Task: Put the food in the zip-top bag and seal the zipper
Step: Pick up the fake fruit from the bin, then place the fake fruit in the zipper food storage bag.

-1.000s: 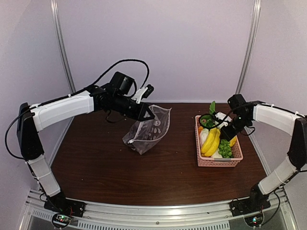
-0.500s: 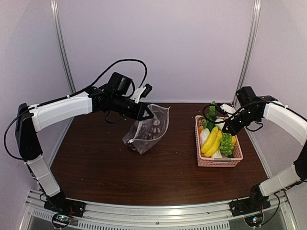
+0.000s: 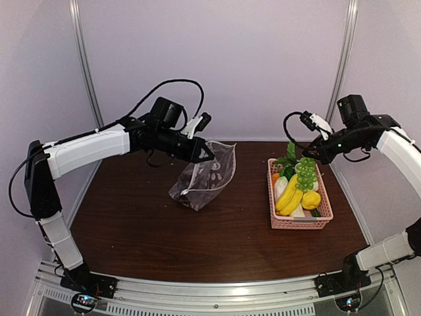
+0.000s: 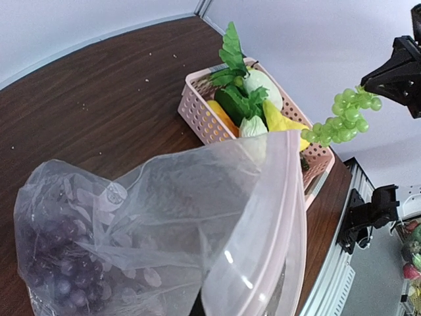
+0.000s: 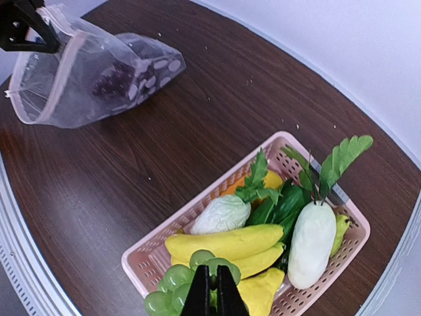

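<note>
Dangling from the clenched right pincer (image 3: 314, 157), green toy grapes (image 3: 306, 173) may swing past the clear crinkly bag (image 3: 205, 179) the left pincer (image 3: 208, 157) clamps.

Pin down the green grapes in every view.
Top external: green grapes right of centre, dangling over the pink basket.
Left wrist: upper right, beyond the basket.
Right wrist: bottom centre, over the basket.
Shared landmark: the pink basket.

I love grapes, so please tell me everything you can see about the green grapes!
The green grapes are a toy bunch of small, round, light green balls that look like shiny plastic. The right gripper is shut on the top of the bunch, so it dangles in the air over the pink basket.
</note>
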`<state>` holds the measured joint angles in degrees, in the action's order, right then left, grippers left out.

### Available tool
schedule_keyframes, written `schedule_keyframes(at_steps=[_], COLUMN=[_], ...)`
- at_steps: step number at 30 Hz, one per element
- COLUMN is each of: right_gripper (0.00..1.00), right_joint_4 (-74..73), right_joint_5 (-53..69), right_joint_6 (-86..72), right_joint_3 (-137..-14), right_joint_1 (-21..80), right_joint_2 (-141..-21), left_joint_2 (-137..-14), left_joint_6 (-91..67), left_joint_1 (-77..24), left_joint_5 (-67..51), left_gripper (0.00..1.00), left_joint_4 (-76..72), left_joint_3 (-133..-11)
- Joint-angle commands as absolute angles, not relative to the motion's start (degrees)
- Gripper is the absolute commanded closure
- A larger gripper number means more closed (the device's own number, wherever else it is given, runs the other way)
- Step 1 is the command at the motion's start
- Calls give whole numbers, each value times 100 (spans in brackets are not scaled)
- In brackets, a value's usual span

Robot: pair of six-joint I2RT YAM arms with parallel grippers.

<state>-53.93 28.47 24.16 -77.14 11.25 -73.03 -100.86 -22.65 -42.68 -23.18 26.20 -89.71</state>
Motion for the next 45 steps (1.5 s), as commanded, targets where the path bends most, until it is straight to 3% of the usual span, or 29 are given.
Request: schedule_keyframes(at_steps=[1, 12, 22, 35, 45], right_gripper=[100, 100, 100, 100, 100], right_joint_4=[-5250, -3253, -1792, -2094, -2364], right_joint_5=[3926, 5458, 5578, 5089, 4321], right_joint_6=[2519, 929, 130, 810, 1399], right_joint_3=[-8286, -9116, -9069, -9304, -8956], right_joint_1=[1107, 1412, 2258, 2996, 3251], right_joint_2=[-7357, -7562, -7939, -8998, -9102], left_joint_2=[-10353, -10853, -11080, -10993, -10973], left_joint_6=[-2437, -3205, -3619, -3707, -3724], left_joint_1=[-4218, -4269, -4371, -4426, -4427], left_joint_5=[-2474, -2737, -2748, -2773, -2791], left_gripper=[100, 100, 100, 100, 100], left_joint_4=[2420, 2096, 1881, 2173, 2211], left_joint_3=[-9415, -9957, -10138, -10333, -10334])
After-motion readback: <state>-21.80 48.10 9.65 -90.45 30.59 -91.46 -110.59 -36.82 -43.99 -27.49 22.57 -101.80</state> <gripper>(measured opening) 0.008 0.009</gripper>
